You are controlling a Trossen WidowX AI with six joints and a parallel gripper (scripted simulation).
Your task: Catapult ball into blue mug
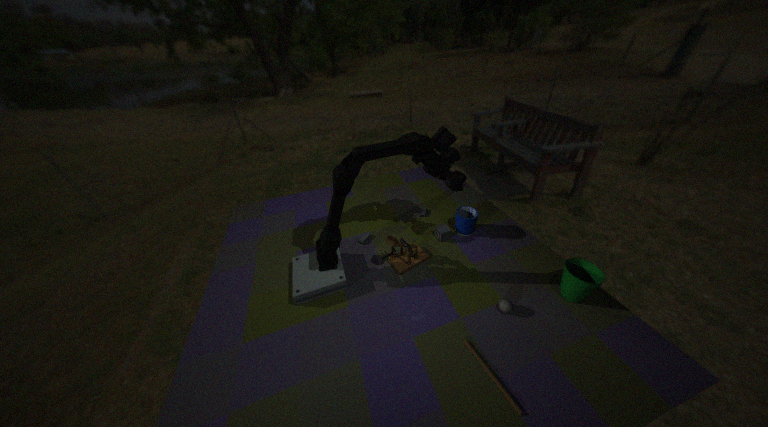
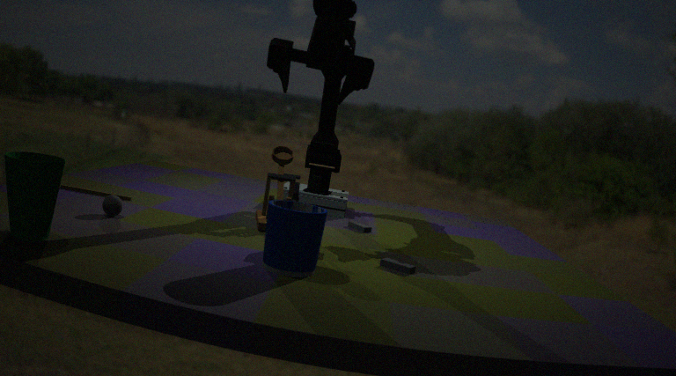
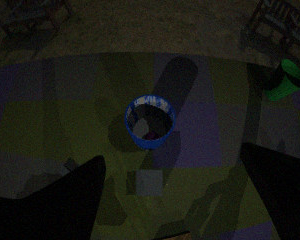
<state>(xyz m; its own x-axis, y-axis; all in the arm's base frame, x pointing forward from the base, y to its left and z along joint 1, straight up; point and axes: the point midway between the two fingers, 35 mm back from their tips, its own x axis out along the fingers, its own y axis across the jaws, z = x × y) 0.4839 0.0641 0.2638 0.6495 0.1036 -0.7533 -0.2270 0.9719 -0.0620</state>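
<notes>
Hovering: gripper [image 2: 321,83], spread wide and empty, high above blue mug [image 1: 466,220].
Ball [image 1: 504,305]: well apart from mug; probably light, rolls easily; pinch across its middle.

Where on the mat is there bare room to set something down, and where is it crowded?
Bare stretches: the near mat between the base plate and the stick, and the patch between the blue mug and green cup. Crowded: between base plate, catapult and mug, where small blocks lie. The ball sits beside the green cup.
</notes>
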